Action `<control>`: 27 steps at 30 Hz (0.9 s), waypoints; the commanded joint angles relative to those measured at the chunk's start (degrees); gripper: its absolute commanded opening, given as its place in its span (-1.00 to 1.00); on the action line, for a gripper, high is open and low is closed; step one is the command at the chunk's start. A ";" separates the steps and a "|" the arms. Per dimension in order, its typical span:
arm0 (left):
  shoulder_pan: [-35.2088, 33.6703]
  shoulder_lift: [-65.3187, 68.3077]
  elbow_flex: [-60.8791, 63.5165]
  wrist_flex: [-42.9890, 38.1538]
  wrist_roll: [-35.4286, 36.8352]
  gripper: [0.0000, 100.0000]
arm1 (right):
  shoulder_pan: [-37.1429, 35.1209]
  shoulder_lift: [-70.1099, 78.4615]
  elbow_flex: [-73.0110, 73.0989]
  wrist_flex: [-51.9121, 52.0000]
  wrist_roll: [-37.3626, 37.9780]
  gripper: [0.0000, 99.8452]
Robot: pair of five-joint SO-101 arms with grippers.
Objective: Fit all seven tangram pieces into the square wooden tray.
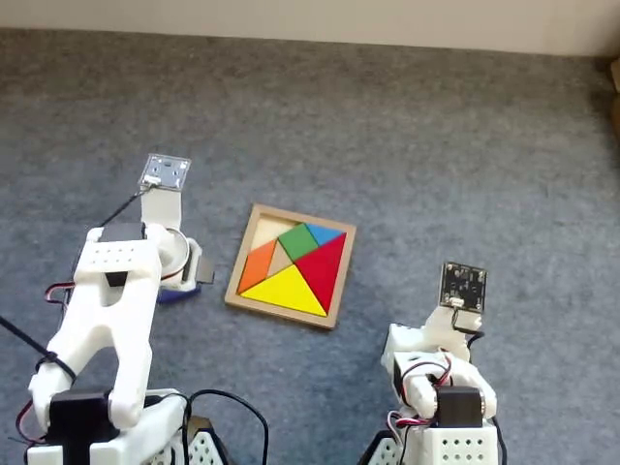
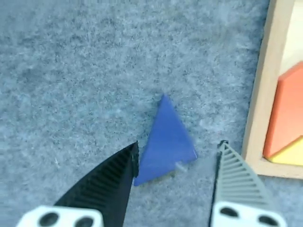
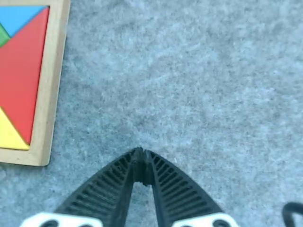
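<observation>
Spread wide at the lens: left claw [image 2: 179, 146], black finger [image 2: 113, 179] and grey finger [image 2: 234, 175] flanking the broad end of a blue triangle [image 2: 165, 142] lying flat on grey carpet [image 2: 71, 71]. Black tip at the triangle's corner, contact too close to call; grey tip just clear of the opposite corner. Just beside the triangle but apart from it, the wooden tray [image 2: 258, 94], with an orange piece [image 2: 286, 113] and a yellow triangle [image 2: 291, 156] seated inside its rim.

At the other wrist: right claw [image 3: 142, 153] pinched shut on nothing, tips touching, low over bare carpet near a corner of the tray. Inside that corner, a red triangle [image 3: 21, 71] flush against the rim, a light blue piece [image 3: 19, 14] and a sliver of a green piece [image 3: 2, 35] next to it.

From above: tray lying slightly askew between the left arm [image 1: 107, 310] and the right arm [image 1: 441, 378]. Six pieces packed inside, yellow and red triangles meeting along one edge, orange, green and light blue around them, a small tan piece [image 1: 281, 260] at the centre. One corner on the left arm's side, away from both bases, showing bare wood. Blue triangle outside the tray on the carpet, by the side nearer the left arm, mostly hidden under that arm's wrist.
</observation>
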 commanded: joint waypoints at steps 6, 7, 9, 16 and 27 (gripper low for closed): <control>5.32 -2.24 1.63 0.53 -3.52 -0.52 | 1.19 -1.10 8.40 0.22 -0.53 -0.99; 5.23 -1.63 1.63 0.53 -3.52 -0.52 | 1.10 -1.10 8.40 0.22 -0.53 -0.99; 5.23 1.10 1.10 0.53 -3.52 -0.52 | 1.01 -1.10 8.40 0.22 -0.53 -0.99; 2.59 15.60 -11.38 6.68 -3.25 -0.53 | 0.84 -1.10 8.40 0.22 -0.53 -0.99; -1.45 20.00 -15.69 8.09 -0.26 -0.53 | 0.84 -1.10 8.40 0.31 -0.53 -0.99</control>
